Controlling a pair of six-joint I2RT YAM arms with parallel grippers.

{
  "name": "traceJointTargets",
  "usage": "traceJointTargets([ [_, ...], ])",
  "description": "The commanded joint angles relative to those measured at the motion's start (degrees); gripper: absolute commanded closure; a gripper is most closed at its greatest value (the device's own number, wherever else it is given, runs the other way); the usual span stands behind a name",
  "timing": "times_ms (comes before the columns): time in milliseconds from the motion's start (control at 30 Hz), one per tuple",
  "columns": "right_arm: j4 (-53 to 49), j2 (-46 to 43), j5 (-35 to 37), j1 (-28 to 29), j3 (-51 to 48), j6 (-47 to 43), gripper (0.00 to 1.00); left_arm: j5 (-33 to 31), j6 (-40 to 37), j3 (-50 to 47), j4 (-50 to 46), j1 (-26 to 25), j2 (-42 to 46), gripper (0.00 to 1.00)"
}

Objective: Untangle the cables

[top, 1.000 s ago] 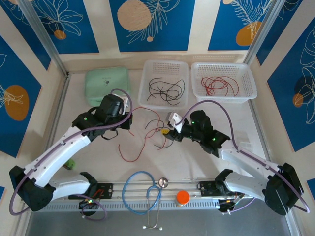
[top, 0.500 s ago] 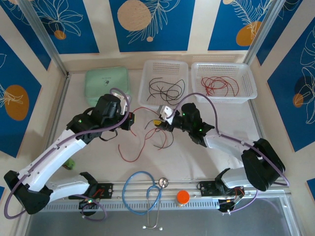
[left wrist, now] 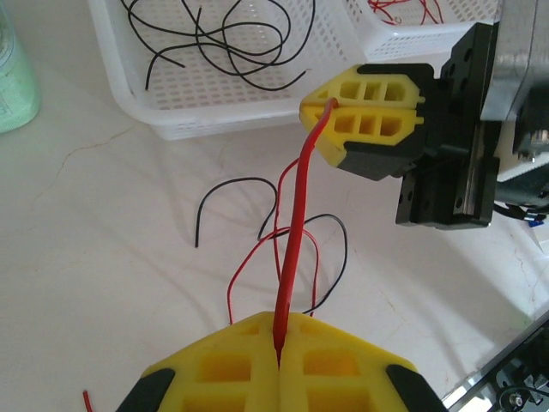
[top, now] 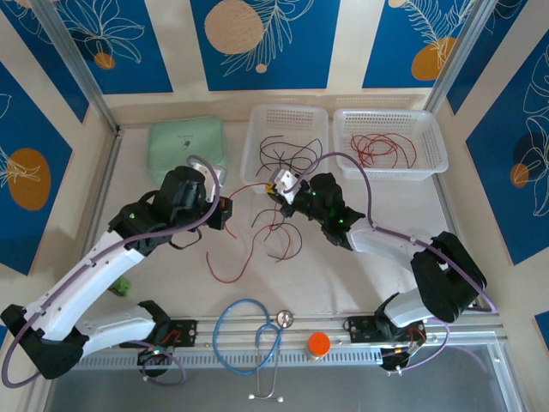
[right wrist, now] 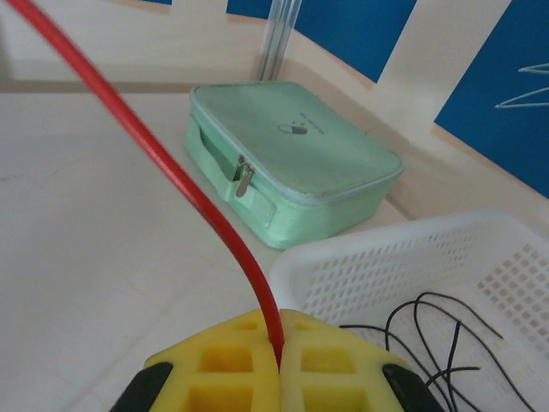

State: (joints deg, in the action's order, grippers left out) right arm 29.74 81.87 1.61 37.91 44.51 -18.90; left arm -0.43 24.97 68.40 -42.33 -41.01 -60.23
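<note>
Your right tool (top: 279,186) has swung left and away from you, up to the front edge of the left basket (top: 250,159), and has clamped onto the red cable (left wrist: 296,223), now curving slackly to your left tool (left wrist: 280,348).

Robot lab cell: aluminium frame posts (top: 79,73), printed blue backdrop panels (top: 296,51), pale tabletop (top: 343,283).

left arm (top: 94,266) and right arm (top: 386,245) meet just above centre in the top view
left gripper (left wrist: 279,365) and right gripper (left wrist: 333,110) face each other, near but apart, each with yellow pads pressed shut on one red cable (left wrist: 296,215).
</note>
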Motion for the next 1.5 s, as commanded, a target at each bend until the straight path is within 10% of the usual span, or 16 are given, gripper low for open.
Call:
traceJointTargets([
  [0,-3.56,-3.48,2.42,0.15,3.1,0.92,1.0,0.33,-1.15,1.16,-0.69,-0.56,1.59,0.88],
  [333,-26.36,-14.36,5.23,-0.6,16.51,3.66,1.0,2.86,-1.44,-4.44,5.21,-0.64,0.22,0.46],
  [833,-58.96,-10.55,10.46,-19.47,45.28,20.22,1.0,4.86,0.03,-11.84,13.36,-1.92,-7.44,0.43],
  [1100,-71.08,4.48,9.04,-37.47,60.52,29.17,1.0,2.61,1.52,-10.66,16.56,-6.01,-16.65,0.42],
  [1467,-70.99,28.76,12.3,-46.95,73.91,33.3,1.0,-7.29,1.98,-6.49,15.5,-8.12,-26.43,0.42],
])
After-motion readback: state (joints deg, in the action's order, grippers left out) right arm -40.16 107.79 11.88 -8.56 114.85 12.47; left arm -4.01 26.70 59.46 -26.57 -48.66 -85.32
